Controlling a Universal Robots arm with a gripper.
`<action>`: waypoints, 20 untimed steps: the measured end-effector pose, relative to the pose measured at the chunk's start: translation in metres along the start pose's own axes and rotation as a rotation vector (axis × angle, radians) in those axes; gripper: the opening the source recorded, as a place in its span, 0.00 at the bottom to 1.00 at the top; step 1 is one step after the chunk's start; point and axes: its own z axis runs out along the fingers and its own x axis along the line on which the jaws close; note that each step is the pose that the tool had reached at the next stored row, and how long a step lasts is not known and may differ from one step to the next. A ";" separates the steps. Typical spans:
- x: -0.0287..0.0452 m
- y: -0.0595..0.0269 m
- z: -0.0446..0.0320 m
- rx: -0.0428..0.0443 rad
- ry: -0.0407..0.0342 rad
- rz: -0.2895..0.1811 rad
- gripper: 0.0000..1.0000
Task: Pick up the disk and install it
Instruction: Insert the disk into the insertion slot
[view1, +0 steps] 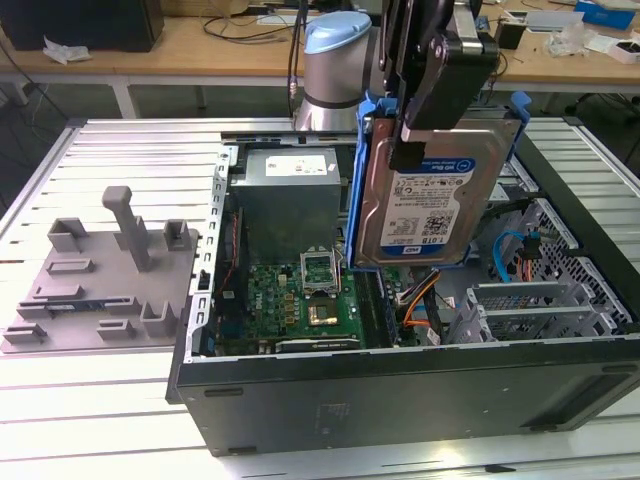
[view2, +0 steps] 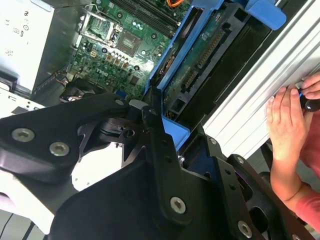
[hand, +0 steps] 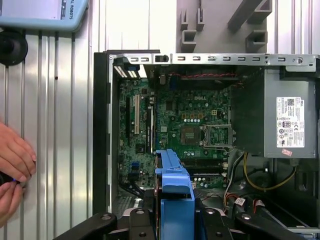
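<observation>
The disk (view1: 430, 205) is a silver hard drive with a white-and-blue label in a blue carrier frame. It hangs on edge above the open computer case (view1: 400, 392), over the motherboard's (view1: 295, 290) right side in the exterior view. My gripper (view1: 415, 140) is shut on the disk's upper part, one black finger lying across its labelled face. In the second wrist view the disk's green circuit-board side (view2: 200, 55) runs away from the gripper (view2: 167, 125). In the first wrist view the blue carrier edge (hand: 175, 192) stands between the fingers, over the motherboard (hand: 175, 120).
Inside the case sit a grey power-supply box (view1: 285, 195) and metal drive cages (view1: 540, 305) with blue and orange cables. A grey plastic fixture (view1: 110, 270) lies on the slatted table at the exterior view's left. A person's hand (view2: 285, 125) rests on the table beside the case.
</observation>
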 end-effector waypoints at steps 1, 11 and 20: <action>0.0003 -0.0013 0.0000 0.0000 0.0000 0.000 0.37; 0.0099 -0.0199 -0.0002 0.0001 -0.0159 0.000 0.37; 0.0241 -0.0367 -0.0001 0.0003 -0.0524 -0.001 0.37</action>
